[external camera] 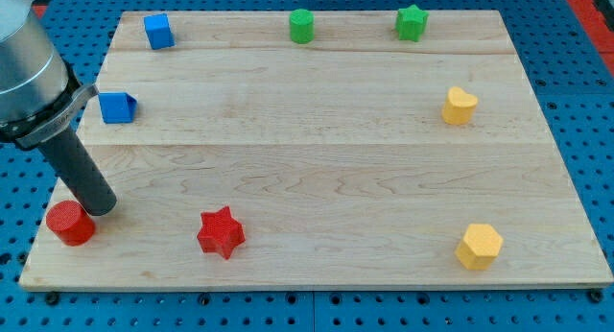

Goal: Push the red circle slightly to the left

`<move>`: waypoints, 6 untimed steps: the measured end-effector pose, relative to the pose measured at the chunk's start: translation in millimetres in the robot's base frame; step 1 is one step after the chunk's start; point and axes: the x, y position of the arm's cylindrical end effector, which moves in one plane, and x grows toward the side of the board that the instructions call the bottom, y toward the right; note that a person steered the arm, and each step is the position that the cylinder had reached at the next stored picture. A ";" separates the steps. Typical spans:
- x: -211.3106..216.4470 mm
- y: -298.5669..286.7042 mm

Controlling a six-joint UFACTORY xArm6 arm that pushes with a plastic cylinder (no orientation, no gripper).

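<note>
My tip (102,208) sits low at the view's left, on the wooden board (317,159), and it is a plain dark rod end with no fingers or jaws to open or close, so nothing is gripped. The tip is just at the upper right of the red circle (70,223), touching it or very nearly so; the exact contact cannot be told. The rod slopes up toward the view's top left into a grey cylindrical arm body (29,68). The red circle lies close to the board's bottom left corner, near the left edge. To its right, along the same lower band, stands the red star (221,232), well apart from the tip. Up the left side, a blue block (116,107) of wedge-like shape lies beside the arm body, and a 2nd blue block (158,31), roughly cubic, is near the top left corner. Along the top edge are 2 green pieces: a green cylinder (302,26) near the middle and a green star (412,22) to its right. On the view's right side a yellow heart (460,106) sits in the upper half, and a yellow hexagon (479,246) lies near the bottom right corner. The board rests on a blue perforated surface (580,83).
</note>
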 end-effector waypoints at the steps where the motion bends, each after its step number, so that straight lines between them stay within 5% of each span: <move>1: 0.0 0.0; 6: 0.0 -6.2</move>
